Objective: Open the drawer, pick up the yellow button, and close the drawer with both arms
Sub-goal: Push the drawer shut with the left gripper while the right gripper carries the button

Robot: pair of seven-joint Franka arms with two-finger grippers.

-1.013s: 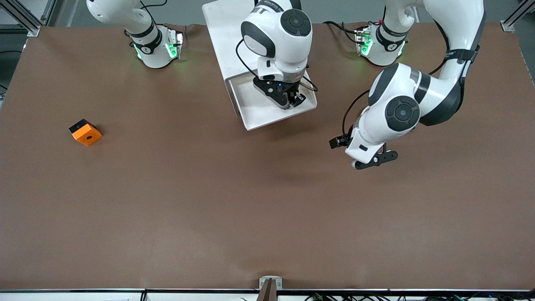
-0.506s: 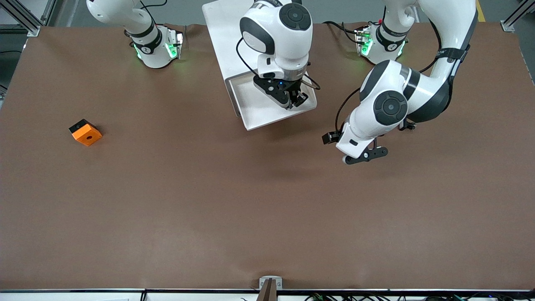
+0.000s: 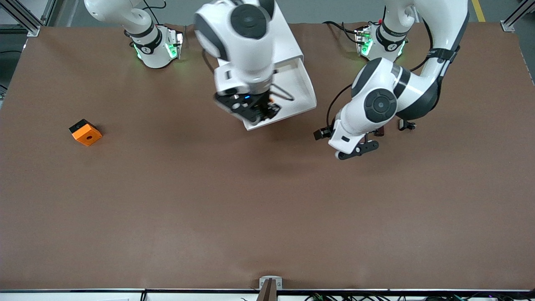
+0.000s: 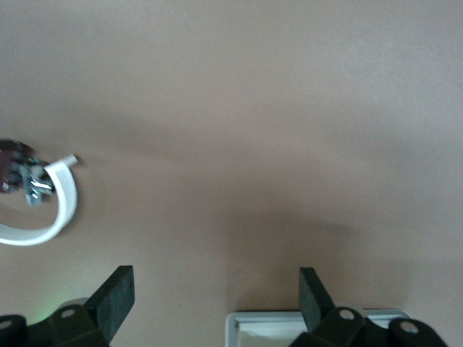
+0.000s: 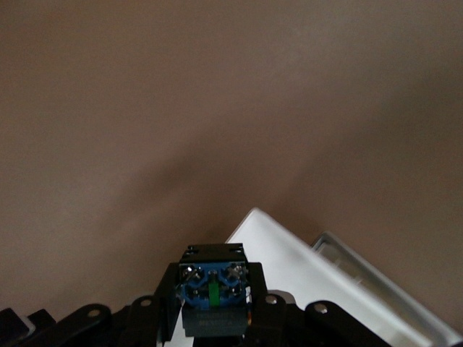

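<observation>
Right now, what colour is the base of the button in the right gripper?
Blue, on the button, clearest in the right wrist view.

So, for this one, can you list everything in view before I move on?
table: one, brown, under everything.
drawer: one, white, pulled open, between the arm bases.
orange block: one, orange with black hole, toward the right arm's end of the table.
black parts with white strip: one small cluster, on the table near the left arm.
button: one, blue base showing, held in the right tool.
right tool: black, shut on the button, over the drawer's front edge.
left tool: black, open, over bare table beside the drawer.
</observation>
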